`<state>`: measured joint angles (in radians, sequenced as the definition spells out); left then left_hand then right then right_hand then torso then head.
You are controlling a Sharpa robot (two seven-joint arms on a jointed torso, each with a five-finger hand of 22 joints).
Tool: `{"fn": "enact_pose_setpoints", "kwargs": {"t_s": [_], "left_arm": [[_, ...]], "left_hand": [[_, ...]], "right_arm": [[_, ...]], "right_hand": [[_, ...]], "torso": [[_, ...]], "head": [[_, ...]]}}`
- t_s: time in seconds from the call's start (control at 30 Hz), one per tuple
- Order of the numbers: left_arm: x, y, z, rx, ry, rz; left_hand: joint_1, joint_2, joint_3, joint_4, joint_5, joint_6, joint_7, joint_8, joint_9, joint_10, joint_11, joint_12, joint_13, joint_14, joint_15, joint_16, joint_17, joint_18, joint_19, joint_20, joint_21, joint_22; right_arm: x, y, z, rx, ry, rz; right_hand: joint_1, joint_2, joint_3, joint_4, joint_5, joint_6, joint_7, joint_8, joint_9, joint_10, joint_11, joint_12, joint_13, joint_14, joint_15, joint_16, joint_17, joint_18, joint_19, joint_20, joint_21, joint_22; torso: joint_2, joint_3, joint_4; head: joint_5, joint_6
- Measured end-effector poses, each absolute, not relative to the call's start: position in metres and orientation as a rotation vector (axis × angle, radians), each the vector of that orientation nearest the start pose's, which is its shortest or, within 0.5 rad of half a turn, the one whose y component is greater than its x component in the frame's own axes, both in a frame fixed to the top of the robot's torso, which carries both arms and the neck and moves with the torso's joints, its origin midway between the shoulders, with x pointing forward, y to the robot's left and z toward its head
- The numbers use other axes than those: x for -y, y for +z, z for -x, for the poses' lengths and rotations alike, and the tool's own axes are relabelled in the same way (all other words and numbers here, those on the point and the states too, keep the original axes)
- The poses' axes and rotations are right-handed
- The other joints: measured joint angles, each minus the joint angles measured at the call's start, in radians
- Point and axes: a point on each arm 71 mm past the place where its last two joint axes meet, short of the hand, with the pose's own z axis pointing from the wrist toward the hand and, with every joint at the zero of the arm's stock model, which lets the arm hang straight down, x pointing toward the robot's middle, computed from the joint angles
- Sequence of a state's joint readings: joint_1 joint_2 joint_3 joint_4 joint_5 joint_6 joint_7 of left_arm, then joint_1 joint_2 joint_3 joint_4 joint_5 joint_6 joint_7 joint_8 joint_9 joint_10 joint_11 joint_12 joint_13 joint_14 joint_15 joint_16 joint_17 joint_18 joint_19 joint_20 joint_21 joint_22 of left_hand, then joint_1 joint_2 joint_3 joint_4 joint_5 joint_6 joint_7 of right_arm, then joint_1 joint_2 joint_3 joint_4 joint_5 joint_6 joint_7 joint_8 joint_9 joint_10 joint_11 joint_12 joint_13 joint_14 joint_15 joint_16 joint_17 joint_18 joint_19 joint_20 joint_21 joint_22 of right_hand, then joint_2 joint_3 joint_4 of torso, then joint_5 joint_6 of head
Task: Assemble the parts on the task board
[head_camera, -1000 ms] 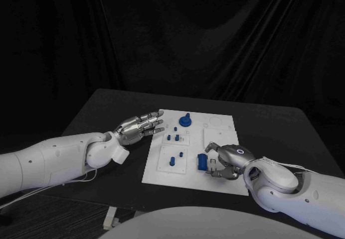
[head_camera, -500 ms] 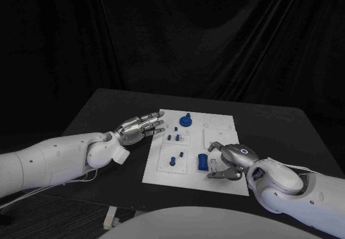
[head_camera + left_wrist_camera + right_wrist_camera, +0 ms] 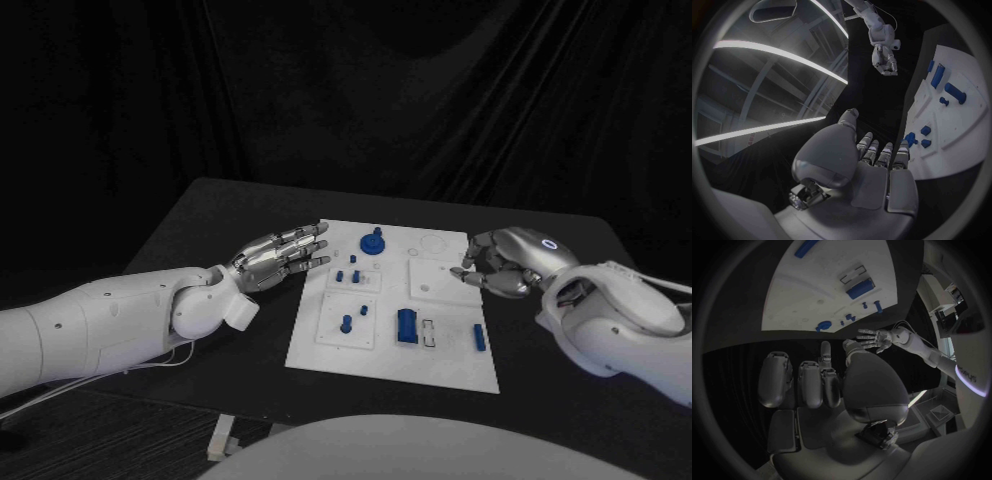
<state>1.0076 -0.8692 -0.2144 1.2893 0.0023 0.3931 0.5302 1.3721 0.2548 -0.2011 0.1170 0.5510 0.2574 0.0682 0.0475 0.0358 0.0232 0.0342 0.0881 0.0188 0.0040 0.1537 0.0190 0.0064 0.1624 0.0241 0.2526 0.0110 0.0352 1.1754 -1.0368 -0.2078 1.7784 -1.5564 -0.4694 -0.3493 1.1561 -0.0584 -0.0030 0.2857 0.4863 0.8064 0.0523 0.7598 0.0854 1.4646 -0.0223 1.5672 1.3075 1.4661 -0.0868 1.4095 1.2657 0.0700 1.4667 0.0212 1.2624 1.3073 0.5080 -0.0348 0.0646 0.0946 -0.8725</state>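
**Ana:** Head view first: how far along is the job looking?

**Ben:** Partway, I'd judge. The task board [image 3: 387, 345] is lying mid-surface [image 3: 216, 215]. A knobbed part [image 3: 372, 243] and three small pegs [image 3: 346, 274] are standing near its far left; two more pegs are sitting in the nearer left panel. A chunky block [image 3: 407, 327] and a slim bar [image 3: 479, 336] are lying loose near the front edge, so those two are probably waiting for seats.

**Ana:** Which way is the bar pointing?

**Ben:** It's lying flat, its long axis running front to back, parallel with the block beside it.

**Ana:** And each robot hand?

**Ben:** The left robot hand [image 3: 277, 257] is hovering just off the board's left edge, fingers stretched apart, carrying nothing. The right robot hand [image 3: 505, 262] is hanging at the board's right edge, fingers curled inward; the wrist view is showing nothing inside them.
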Motion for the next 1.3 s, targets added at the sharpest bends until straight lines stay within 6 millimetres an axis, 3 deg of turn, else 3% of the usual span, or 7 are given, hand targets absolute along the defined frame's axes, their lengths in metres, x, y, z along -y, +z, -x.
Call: {"fn": "enact_pose_setpoints", "kwargs": {"t_s": [0.13, 0.27, 0.4, 0.6, 0.77, 0.97, 1.3], "left_arm": [[-0.267, -0.322, -0.428, -1.728, -1.927, 1.239], [-0.266, -0.322, -0.429, -1.712, -1.929, 1.234], [-0.265, -0.320, -0.429, -1.688, -1.933, 1.228], [-0.265, -0.318, -0.429, -1.639, -1.934, 1.198], [-0.264, -0.317, -0.429, -1.650, -1.872, 1.110], [-0.264, -0.317, -0.429, -1.668, -1.798, 1.021], [-0.264, -0.319, -0.429, -1.688, -1.766, 0.960]], "left_hand": [[0.000, 0.000, 0.000, 0.000, 0.000, 0.007, 0.000, 0.005, 0.001, 0.003, 0.003, 0.004, 0.000, 0.000, 0.000, 0.000, 0.000, 0.000, 0.000, 0.000, 0.000, 0.000], [0.000, 0.000, 0.003, -0.006, 0.007, 0.013, 0.005, 0.005, 0.001, 0.003, 0.003, 0.009, 0.001, 0.000, 0.000, 0.000, 0.000, 0.000, 0.000, 0.000, 0.000, -0.001], [0.000, 0.000, -0.004, -0.002, -0.006, 0.017, 0.001, 0.008, 0.001, 0.007, 0.007, 0.015, 0.001, 0.004, -0.011, 0.000, 0.000, 0.000, -0.006, -0.006, 0.000, -0.006], [0.005, -0.065, -0.065, 0.111, -0.250, 0.025, -0.001, 0.013, 0.002, 0.013, 0.013, 0.027, 0.003, -0.004, -0.080, -0.012, -0.002, 0.000, -0.021, -0.067, -0.005, -0.028], [-0.006, -0.094, -0.079, 0.171, -0.345, -0.034, -0.059, -0.004, -0.005, 0.004, -0.018, 0.010, 0.001, -0.005, -0.128, -0.013, -0.005, 0.000, -0.024, -0.121, -0.005, -0.034], [0.007, -0.101, -0.071, 0.171, -0.302, -0.035, -0.078, -0.009, -0.007, -0.001, -0.045, 0.000, -0.001, -0.004, -0.144, -0.013, -0.006, 0.000, -0.025, -0.144, -0.005, -0.034], [0.049, -0.079, -0.052, 0.163, -0.210, -0.002, -0.038, -0.009, -0.003, -0.001, -0.018, 0.000, -0.001, -0.004, -0.132, -0.013, -0.005, 0.000, -0.024, -0.134, -0.005, -0.034]], "right_arm": [[0.247, -0.211, -0.428, -1.882, 0.357, 0.031], [0.257, -0.219, -0.436, -2.085, 0.244, 0.025], [0.257, -0.228, -0.438, -2.251, 0.175, 0.049], [0.260, -0.237, -0.438, -2.378, 0.114, 0.071], [0.260, -0.249, -0.433, -2.439, 0.093, 0.072], [0.259, -0.264, -0.425, -2.479, 0.085, 0.064], [0.255, -0.282, -0.417, -2.483, 0.099, 0.025]], "right_hand": [[-0.096, -0.002, -0.049, 0.002, -0.171, 0.116, -0.007, -0.136, -0.010, 0.002, -0.009, 0.000, 0.000, 0.000, -0.007, -0.024, -0.049, 0.000, 0.000, 0.000, -0.008, 0.000], [-0.120, 0.022, -0.055, -0.002, -0.172, 0.206, -0.019, -0.214, -0.009, 0.000, -0.011, 0.000, 0.000, 0.000, -0.014, -0.024, -0.054, 0.000, -0.001, -0.012, -0.008, 0.000], [-0.168, 0.056, -0.070, 0.002, -0.130, 0.303, -0.039, -0.228, 0.018, 0.002, -0.031, 0.000, 0.000, 0.000, -0.035, 0.005, -0.006, 0.000, 0.000, -0.029, 0.035, 0.001], [-0.179, 0.063, -0.072, 0.001, -0.126, 0.329, -0.048, -0.238, 0.037, 0.002, -0.034, 0.000, 0.000, 0.000, -0.036, 0.013, 0.014, 0.000, -0.002, -0.034, 0.050, 0.001], [-0.180, 0.064, -0.075, -0.003, -0.126, 0.321, -0.040, -0.271, 0.042, 0.002, -0.034, 0.000, 0.000, 0.000, -0.036, 0.013, 0.002, 0.000, 0.000, -0.036, 0.050, 0.001], [-0.138, 0.059, -0.070, -0.030, -0.116, 0.284, -0.029, -0.323, 0.052, 0.002, -0.034, 0.000, 0.000, 0.000, -0.036, 0.004, -0.026, 0.000, 0.000, -0.036, 0.050, 0.001], [-0.046, 0.062, -0.042, -0.092, -0.060, 0.255, -0.017, -0.363, 0.090, 0.001, -0.026, 0.000, 0.000, 0.001, -0.027, -0.004, -0.051, 0.000, -0.002, -0.026, 0.050, 0.001]], "torso": [[0.000, 0.0000, 0.0002], [0.000, 0.0001, 0.0002], [0.000, 0.0001, 0.0003], [-0.001, -0.0002, 0.0003], [0.000, -0.0008, 0.0012], [0.002, -0.0007, 0.0009], [0.001, -0.0004, 0.0000]], "head": [[-0.005, 0.000], [-0.012, 0.000], [-0.017, 0.000], [-0.023, 0.000], [-0.031, 0.000], [-0.036, 0.000], [-0.036, 0.000]]}}
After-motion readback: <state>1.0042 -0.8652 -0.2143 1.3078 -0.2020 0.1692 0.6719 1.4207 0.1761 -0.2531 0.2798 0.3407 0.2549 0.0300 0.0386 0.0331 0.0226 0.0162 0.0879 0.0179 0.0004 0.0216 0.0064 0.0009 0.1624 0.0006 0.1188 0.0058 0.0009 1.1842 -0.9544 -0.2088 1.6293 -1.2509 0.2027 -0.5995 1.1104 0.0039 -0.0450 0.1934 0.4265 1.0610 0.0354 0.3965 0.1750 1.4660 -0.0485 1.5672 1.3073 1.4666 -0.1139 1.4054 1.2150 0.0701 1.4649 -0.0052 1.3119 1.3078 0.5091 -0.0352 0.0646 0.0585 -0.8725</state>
